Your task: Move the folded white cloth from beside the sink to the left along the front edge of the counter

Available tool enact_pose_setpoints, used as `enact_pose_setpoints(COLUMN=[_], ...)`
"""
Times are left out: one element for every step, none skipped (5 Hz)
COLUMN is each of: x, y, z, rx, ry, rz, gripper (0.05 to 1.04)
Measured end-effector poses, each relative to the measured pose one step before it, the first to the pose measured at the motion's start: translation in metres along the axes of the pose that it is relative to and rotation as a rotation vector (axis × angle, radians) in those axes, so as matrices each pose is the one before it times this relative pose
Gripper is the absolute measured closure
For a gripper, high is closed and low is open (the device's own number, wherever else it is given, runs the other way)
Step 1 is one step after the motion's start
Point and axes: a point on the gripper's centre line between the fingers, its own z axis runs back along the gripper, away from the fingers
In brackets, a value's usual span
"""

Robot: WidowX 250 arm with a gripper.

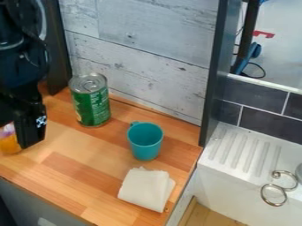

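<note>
In the camera view, an orange thing [9, 145] shows at the left edge, beside the gripper [29, 134]; whether that is spread or pinching, I cannot tell. Rightward on the counter [77, 150]: green can [91, 103], teal cup [145, 143], white cloth [144, 190] nearer the camera.

On the worktop [70, 163], the can [92, 105] is placed at the far left, before the wall panel [147, 53]. The cup [145, 143] is set nearer and to its right; the cloth [146, 190] is laid just nearer. At the left edge, a partly hidden item [9, 142] is seen. Right of the worktop, the drainboard [236, 154] is backed by tiles [259, 106].
</note>
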Motion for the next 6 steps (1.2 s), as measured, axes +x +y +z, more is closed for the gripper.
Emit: enact_pose_setpoints(x=[-0.00135, 0.02106, 0.02935, 0.02543, 0.02298, 0.01469], y=[-0.00167, -0.0186, -0.02458, -0.02113, -0.01707, -0.02191], z=[-0.00408, -0.00665, 0.00023, -0.01033, -0.01513, -0.01585], rx=[-0.0113, 0.0146, 0.0061, -0.0327, -0.0407, -0.0207], ry=[0.0199, 0.0239, -0.005, -0.052, -0.0737, -0.0466], rz=[0.0047, 0.0225, -0.0331, -0.0186, 0.0428, 0.0084], gripper=[0.083, 0.083, 0.083, 0.083, 0.083, 0.083])
